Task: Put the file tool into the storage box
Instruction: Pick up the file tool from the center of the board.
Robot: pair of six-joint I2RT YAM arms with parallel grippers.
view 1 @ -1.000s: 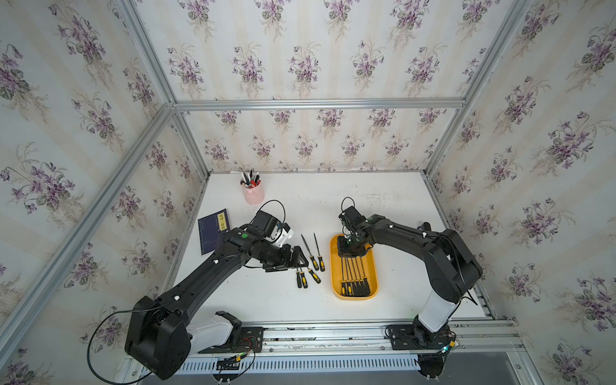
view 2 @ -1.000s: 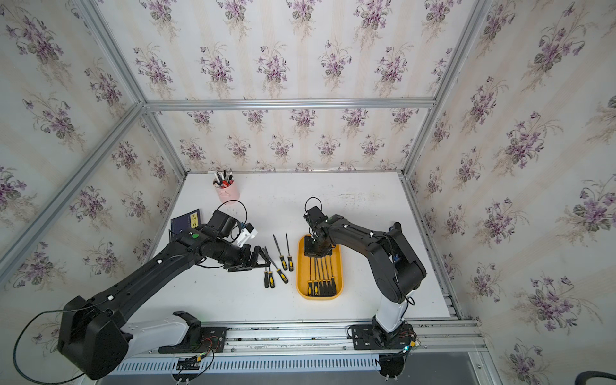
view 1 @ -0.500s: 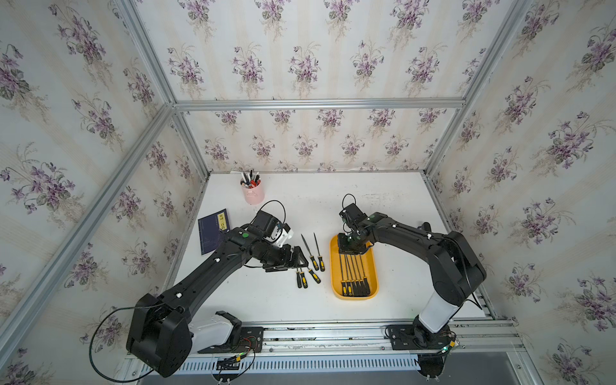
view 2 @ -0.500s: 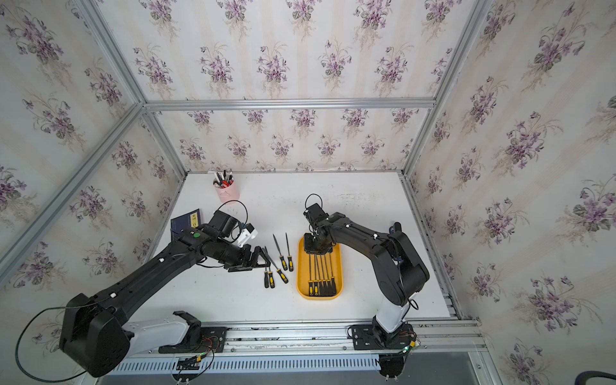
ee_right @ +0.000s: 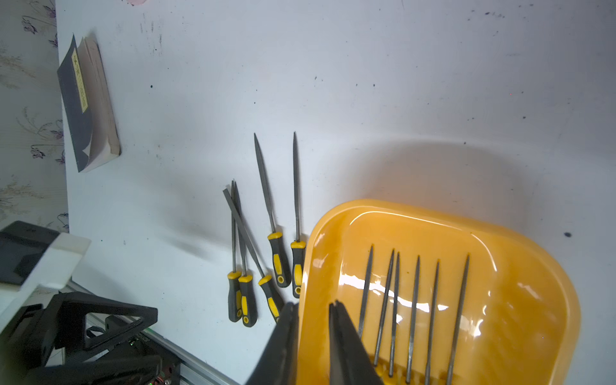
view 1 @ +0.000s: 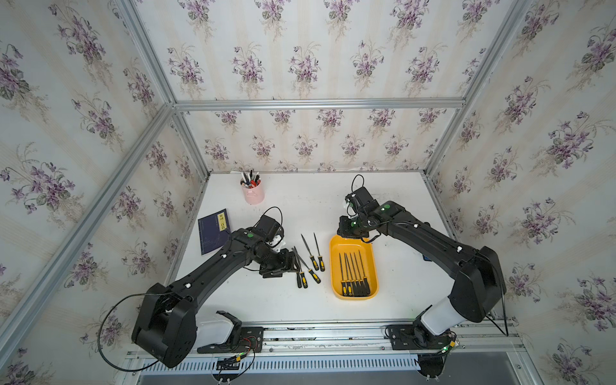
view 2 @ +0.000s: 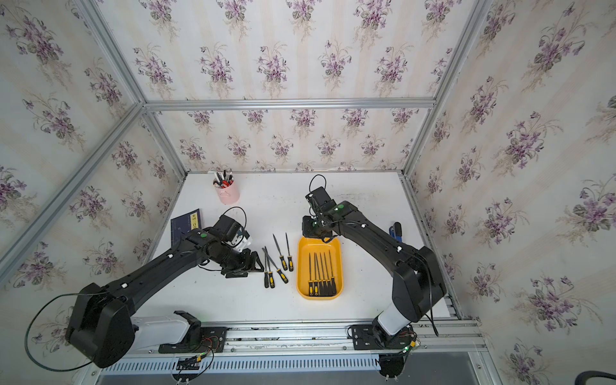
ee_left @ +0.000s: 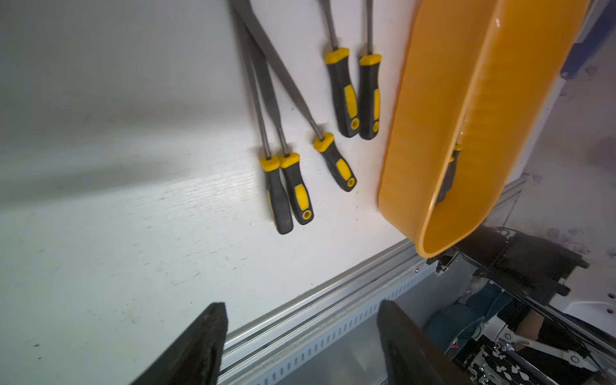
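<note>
I have the left arm stretched low over the desk, left gripper open and empty, just beside five loose files. The right arm bends in from the side, right gripper parted only a sliver, gripping nothing I can see, over the far rim of the box, where six more files lie. Box and loose files sit near the front rail; bare desk stretches behind them.

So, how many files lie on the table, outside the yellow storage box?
5. A pair lies side by side beside the storage box; a crossed bunch of three lies by the left gripper. None looks hidden.
</note>
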